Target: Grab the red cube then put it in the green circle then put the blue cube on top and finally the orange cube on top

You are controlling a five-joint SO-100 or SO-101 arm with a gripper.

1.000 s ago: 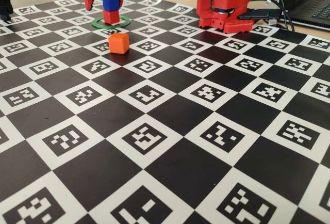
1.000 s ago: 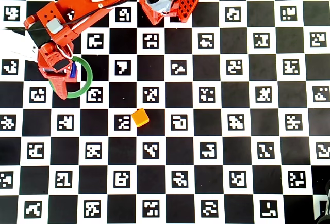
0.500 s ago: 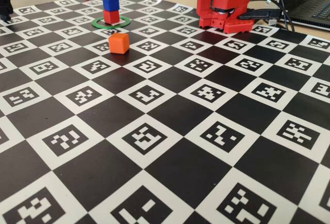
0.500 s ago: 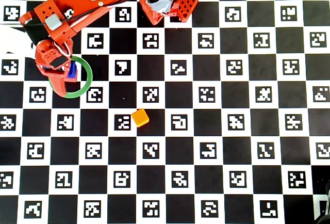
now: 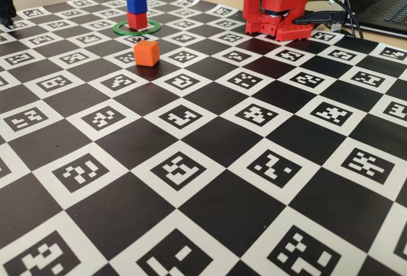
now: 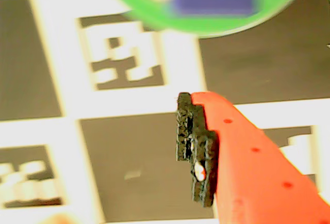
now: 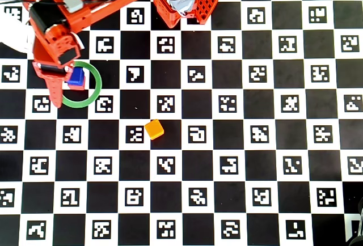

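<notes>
My gripper [image 7: 55, 90] hangs above the checkered board [image 7: 238, 144], and I cannot tell whether my fingers are apart or together: the overhead view shows only one red finger pointing down the picture, and the wrist view shows a single red finger [image 6: 247, 157] with its black pad, nothing between or against it. Just to the right of my finger in the overhead view sits the blue cube [image 7: 75, 76], stacked on the red cube [image 5: 137, 20], both inside the green circle [image 7: 91, 96]; my finger overlaps the ring's left edge in that view. In the fixed view the blue cube sits squarely on the red one. The orange cube [image 7: 153, 128] lies well apart from me, lower right of my fingertip on a black square.
</notes>
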